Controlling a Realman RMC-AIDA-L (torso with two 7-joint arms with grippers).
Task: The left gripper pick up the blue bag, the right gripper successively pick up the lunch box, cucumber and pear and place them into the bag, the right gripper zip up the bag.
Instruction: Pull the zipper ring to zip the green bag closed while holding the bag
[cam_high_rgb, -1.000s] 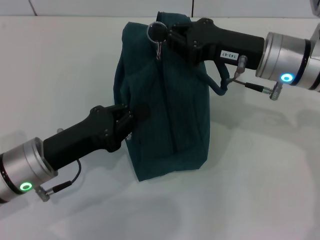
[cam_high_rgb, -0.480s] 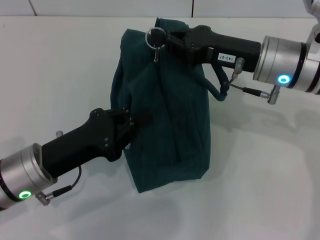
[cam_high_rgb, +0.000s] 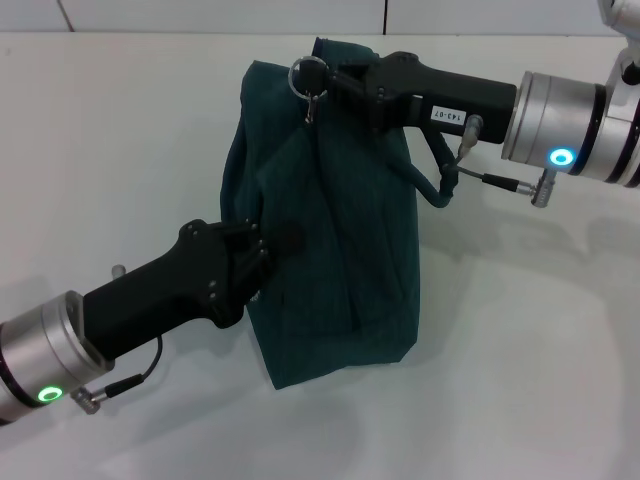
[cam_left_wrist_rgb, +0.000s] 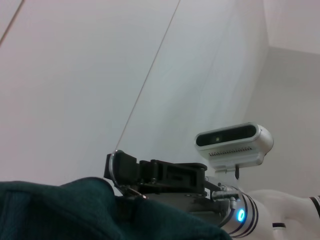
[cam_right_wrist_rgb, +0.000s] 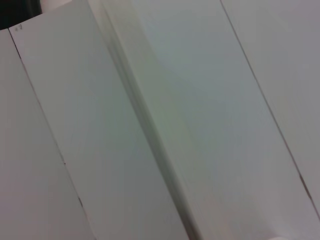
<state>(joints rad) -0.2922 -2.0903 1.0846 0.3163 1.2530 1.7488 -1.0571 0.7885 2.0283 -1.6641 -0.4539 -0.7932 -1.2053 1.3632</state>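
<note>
- While the blue bag (cam_high_rgb: 330, 220) stands mid-counter (cam_high_rgb: 520, 360) in the head view, the left end effector (cam_high_rgb: 262, 245) pinches its nine o'clock side, bracing it; the right end effector (cam_high_rgb: 322, 78) clamps the zipper ring pull (cam_high_rgb: 308, 74) at twelve o'clock.
- Left wrist view: bag fabric fills six o'clock, right end effector beyond it.
- Right wrist view: only pale panels.

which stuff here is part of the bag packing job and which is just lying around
Part of the job:
- blue bag
- zipper ring pull
- left pincer, gripping the bag's side
- right pincer, at the ring pull

Lying about:
- nothing; only the white table
</note>
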